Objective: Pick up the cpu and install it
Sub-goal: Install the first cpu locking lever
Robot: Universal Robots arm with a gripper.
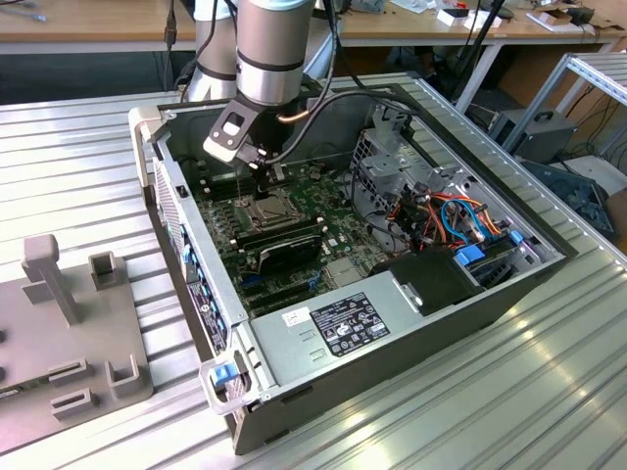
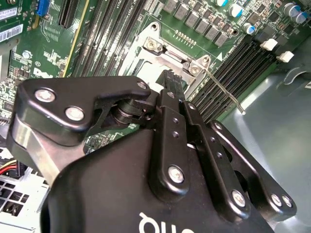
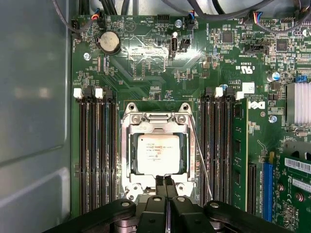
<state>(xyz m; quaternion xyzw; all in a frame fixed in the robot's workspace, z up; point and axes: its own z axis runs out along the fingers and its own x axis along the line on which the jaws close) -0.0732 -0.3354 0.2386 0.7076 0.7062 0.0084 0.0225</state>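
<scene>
Beside the socket frame [image 3: 127, 145], the jaws are being held pressed together, empty, best kept off the seated cpu [image 3: 158, 154].

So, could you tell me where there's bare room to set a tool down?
The ribbed table is bare toward the exterior view's right of the case, and in a strip between case and grey fixture. Around the cpu, slots and cables crowd in.

Dull silver-grey square cpu [image 3: 160, 154] with faint dark print; green circuit-patterned motherboard [image 3: 146, 58]; matte black metal gripper [image 3: 165, 180]; ribbed silver aluminium table [image 1: 78, 166].
</scene>
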